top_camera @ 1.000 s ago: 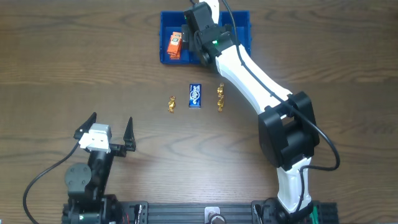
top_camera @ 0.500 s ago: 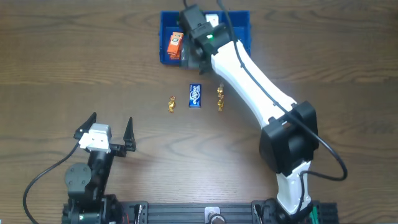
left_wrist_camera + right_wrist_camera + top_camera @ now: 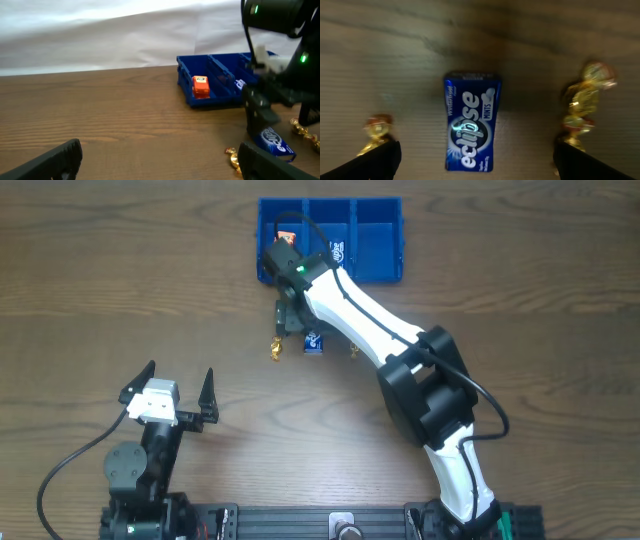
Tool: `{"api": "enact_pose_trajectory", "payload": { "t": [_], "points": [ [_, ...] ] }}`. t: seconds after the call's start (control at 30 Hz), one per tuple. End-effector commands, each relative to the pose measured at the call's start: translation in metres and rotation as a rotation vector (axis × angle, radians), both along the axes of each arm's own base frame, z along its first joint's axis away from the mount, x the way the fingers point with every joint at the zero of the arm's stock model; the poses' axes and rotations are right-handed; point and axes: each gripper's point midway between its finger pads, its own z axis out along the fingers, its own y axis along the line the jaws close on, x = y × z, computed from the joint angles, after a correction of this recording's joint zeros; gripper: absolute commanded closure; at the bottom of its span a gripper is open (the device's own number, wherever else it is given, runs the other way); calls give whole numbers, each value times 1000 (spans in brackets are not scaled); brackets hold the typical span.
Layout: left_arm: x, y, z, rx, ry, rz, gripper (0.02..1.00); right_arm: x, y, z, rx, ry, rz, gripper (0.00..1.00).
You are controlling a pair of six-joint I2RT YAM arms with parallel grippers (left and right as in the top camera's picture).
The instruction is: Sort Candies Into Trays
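Right gripper (image 3: 476, 149) hangs over the wooden table (image 3: 530, 300) with its jaws spread wide and nothing held between them. Centred under the gap between its fingers (image 3: 376, 161) lies the blue mint pack (image 3: 472, 122). The pack lies flat on the table, its long side running across the line that joins the two fingertips, and it is clear of both. The fingers stand only a few centimetres above it.

Just outside one finger lies a single gold-wrapped candy (image 3: 376, 131); in the top view it is on the side toward the left arm. Outside the other finger is a small cluster of gold-wrapped candies (image 3: 582, 107), which the right arm partly covers in the top view. Both lots are near the mint pack but do not touch it.

Beyond the right gripper, on the side away from the arms' bases, stands the blue tray (image 3: 382, 252) with three compartments in a row. An orange candy (image 3: 200, 86) lies in the compartment nearest the left arm's side. A small blue packet (image 3: 337, 250) lies in the middle compartment.

Left gripper (image 3: 181, 370) is well apart from the right gripper and all the candies, close to its own base. Its jaws are likewise spread wide and hold nothing.
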Motion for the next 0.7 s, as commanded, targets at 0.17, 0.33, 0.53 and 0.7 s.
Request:
{"api": "enact_pose_trajectory", "payload": {
  "t": [0.17,0.33,0.53,0.7],
  "points": [
    [0,0,-16,12,43,-2,20,-19,-5,-32,-20,60,-47,1],
    [0,0,-16,12,43,-2,20,-19,-5,-37,-16,57,-49,1],
    [0,0,-16,12,43,-2,20,-19,2,-37,-5,43,-36,218],
    [0,0,-16,12,43,-2,20,-19,2,-37,-5,42,-36,340]
  ]
}}
